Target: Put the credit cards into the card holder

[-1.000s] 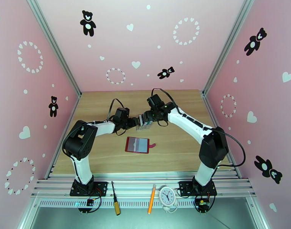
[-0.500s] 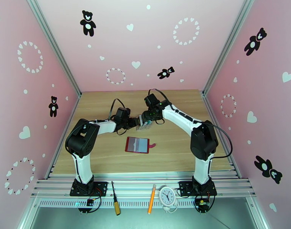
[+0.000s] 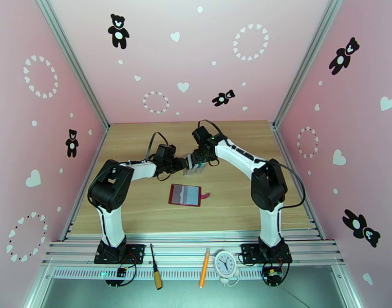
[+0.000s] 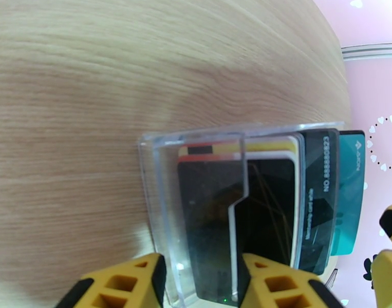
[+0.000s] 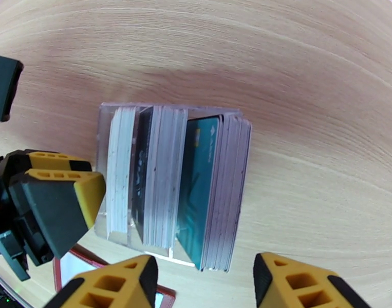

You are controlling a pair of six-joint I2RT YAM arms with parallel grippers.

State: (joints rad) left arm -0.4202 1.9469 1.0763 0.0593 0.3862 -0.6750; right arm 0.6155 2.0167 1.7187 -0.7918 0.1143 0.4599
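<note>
Credit cards [image 5: 196,186], teal, black, white, stand edgewise in a clear rack [image 4: 154,191], frame centre; top view adds the open red card holder [image 3: 185,195] below. Right gripper [image 5: 201,263] gapes above; left gripper [image 4: 201,263] straddles the rack wall, grasp indeterminable.

We see a table [image 4: 93,73] of pale, matt wood with fine grain. The rack [image 4: 157,165] is clear glossy plastic; the cards [image 5: 198,186] in it are smooth plastic. The wallet [image 3: 185,195] looks like dark red leather, the front rails [image 3: 196,251] like dull metal.
</note>
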